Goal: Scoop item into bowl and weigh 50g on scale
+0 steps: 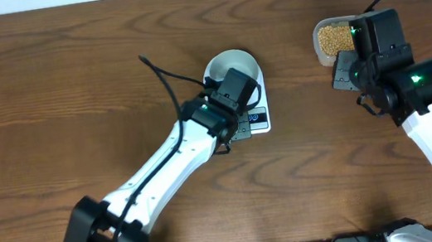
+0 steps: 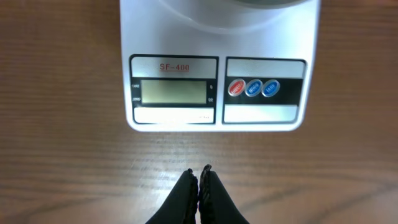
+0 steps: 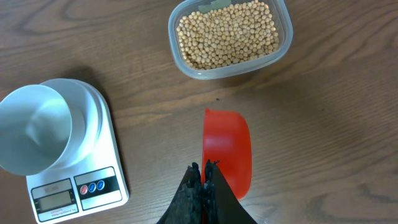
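Note:
The white scale (image 2: 217,37) lies right ahead of my left gripper (image 2: 199,171), which is shut and empty, its tips over bare wood just short of the scale's front edge. The LCD display (image 2: 173,92) shows no readable figure. The pale bowl (image 3: 34,127) stands empty on the scale (image 3: 93,186). Tan-yellow beans (image 3: 227,34) fill a clear plastic tub (image 3: 283,50) at the far right of the table. My right gripper (image 3: 204,167) is shut on a red scoop (image 3: 229,152), held empty above the wood, short of the tub.
From overhead, the left arm covers most of the scale (image 1: 258,120), with the bowl (image 1: 234,64) behind it. The tub of beans (image 1: 335,37) sits partly under the right wrist. A black cable loops over the wood left of the bowl.

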Available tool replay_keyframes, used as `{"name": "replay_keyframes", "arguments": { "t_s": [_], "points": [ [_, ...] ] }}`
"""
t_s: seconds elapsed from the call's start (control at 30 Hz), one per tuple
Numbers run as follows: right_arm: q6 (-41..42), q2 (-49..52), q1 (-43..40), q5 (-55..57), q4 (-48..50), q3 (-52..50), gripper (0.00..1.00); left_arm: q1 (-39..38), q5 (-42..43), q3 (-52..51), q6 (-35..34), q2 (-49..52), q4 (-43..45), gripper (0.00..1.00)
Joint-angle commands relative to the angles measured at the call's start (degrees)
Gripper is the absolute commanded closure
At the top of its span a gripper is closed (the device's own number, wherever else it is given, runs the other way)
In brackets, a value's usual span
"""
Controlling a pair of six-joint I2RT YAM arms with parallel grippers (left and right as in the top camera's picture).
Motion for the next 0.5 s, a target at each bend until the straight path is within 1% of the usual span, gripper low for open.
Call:
{"name": "replay_keyframes", "arguments": {
  "t_s": [0.0,0.17,0.33,0.47],
  "points": [
    [-0.81,-0.81,-0.24,0.04,0.0,1.22,0.99,-0.17,-0.37,-0.66,-2.03,2.84,1.57,0.93],
    [-0.79,-0.81,-0.24,0.04,0.11,1.22,0.99,-0.17,-0.94,-0.66,-1.31,4.5,3.48,0.93],
    [-0.76,-0.81,-0.24,-0.59,0.35,1.22,0.99,-0.17,-5.77,-0.66,-1.31,4.61,6.69,0.93],
    [-0.79,-0.81,-0.24,-2.1,0.81,1.22,0.99,-0.17,-6.56,-0.66,-1.31,4.61,8.28,0.93]
  ]
}}
